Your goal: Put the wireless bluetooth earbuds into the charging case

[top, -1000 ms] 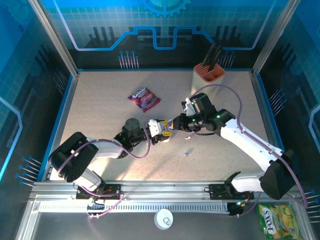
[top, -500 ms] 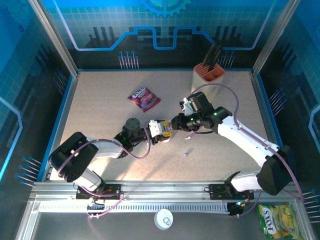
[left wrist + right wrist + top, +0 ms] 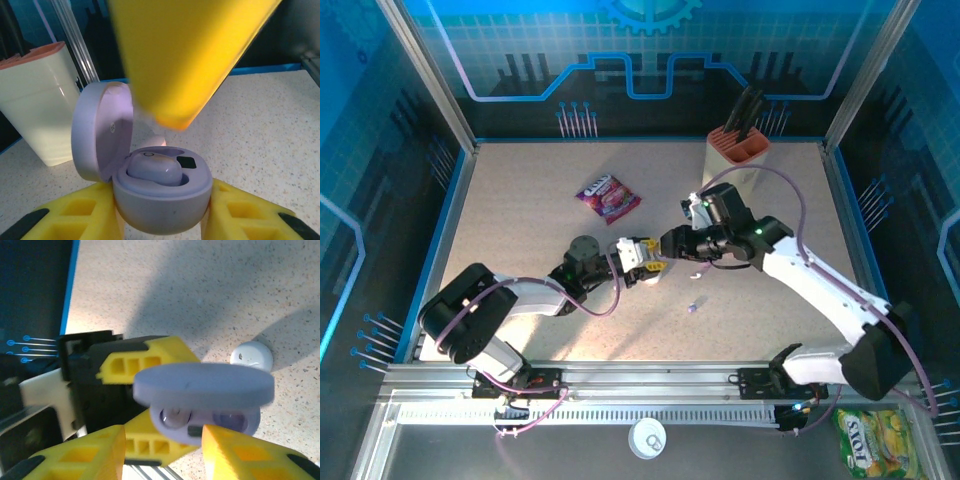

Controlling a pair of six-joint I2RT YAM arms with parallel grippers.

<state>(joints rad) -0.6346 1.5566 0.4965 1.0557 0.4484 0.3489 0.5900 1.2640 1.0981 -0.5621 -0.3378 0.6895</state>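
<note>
The case (image 3: 160,200), lid open, is clamped by the left gripper (image 3: 160,222) at lower centre, with one bud (image 3: 152,170) seated. The right gripper (image 3: 162,450) is parted and empty. A loose bud (image 3: 692,307), below centre, is judged light and slick; it is best pinched across its body.

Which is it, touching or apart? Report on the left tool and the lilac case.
Touching. Left wrist view: fingers of the left tool clamp both sides of the lilac case.

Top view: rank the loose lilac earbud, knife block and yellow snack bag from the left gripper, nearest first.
From the left gripper, holding the lilac case:
1. Lilac earbud, just front-right.
2. Knife block, back right.
3. Yellow snack bag, bottom-right corner of view.
</note>
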